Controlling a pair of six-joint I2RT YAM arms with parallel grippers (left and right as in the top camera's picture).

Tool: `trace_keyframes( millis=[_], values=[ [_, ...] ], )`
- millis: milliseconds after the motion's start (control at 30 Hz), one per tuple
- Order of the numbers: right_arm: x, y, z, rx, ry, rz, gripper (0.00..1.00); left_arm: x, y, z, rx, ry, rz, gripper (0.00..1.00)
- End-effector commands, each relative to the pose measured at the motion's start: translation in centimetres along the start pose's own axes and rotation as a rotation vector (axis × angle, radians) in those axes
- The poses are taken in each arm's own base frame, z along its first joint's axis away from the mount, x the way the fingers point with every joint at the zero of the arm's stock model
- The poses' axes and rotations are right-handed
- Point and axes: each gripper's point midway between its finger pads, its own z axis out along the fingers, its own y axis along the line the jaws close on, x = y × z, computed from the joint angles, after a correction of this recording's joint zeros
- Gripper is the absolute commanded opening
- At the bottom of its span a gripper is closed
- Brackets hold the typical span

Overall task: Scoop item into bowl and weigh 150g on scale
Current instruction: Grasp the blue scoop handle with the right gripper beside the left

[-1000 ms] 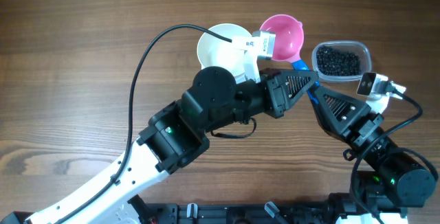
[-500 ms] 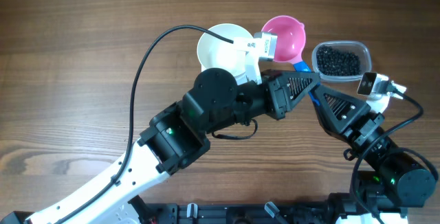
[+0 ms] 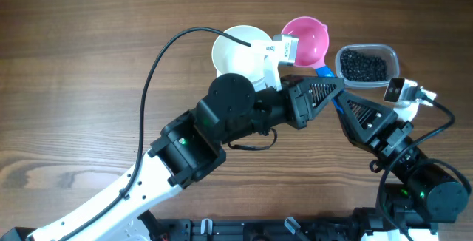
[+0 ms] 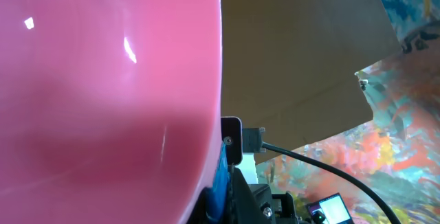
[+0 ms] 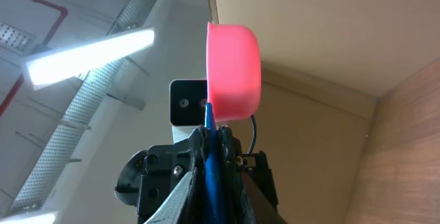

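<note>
The pink scoop (image 3: 304,38) hangs above the worktop (image 3: 89,63), between the white bowl (image 3: 236,49) and the clear tub (image 3: 394,60). The overhead view shows nothing inside it. The black beans (image 3: 363,66) all lie in the tub, well apart from the bowl. The scale is only partly visible in the overhead view, its white edge showing under the bowl.

Both claws meet at the scoop's blue handle (image 3: 323,69). The left claw (image 3: 336,87) is clamped narrow on it, with the pink cup filling its wrist view. The right claw (image 3: 342,105) comes in from below, and its wrist view shows the handle running between its fingers, which look pinched on it.

The main risk, as I judge it, is that two grips share one thin handle:
- If either arm moves while both hold, the handle could twist or slip, or the scoop could knock the bowl's rim.
- If one claw lets go before the other has a sure hold, the scoop may tip or drop.

Later, the tub looks light and could slide when the scoop digs in. The round beans would roll far if spilled, which would spoil the weighing.
</note>
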Motion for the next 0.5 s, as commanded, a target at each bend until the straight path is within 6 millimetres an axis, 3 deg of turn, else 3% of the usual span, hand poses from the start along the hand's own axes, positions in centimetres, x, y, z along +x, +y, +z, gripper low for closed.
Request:
trace_keyframes(
  millis=[0,467],
  values=[
    [-0.02,0.99,0.13,-0.023,-0.004,-0.014,0.19,-0.28,-0.12,-0.04,-0.005,-0.015,0.003,0.05],
    [0.35,0.90,0.13,-0.018,0.018,0.013,0.23,-0.43,-0.01,-0.03,-0.011,-0.024,0.003,0.05]
  ],
)
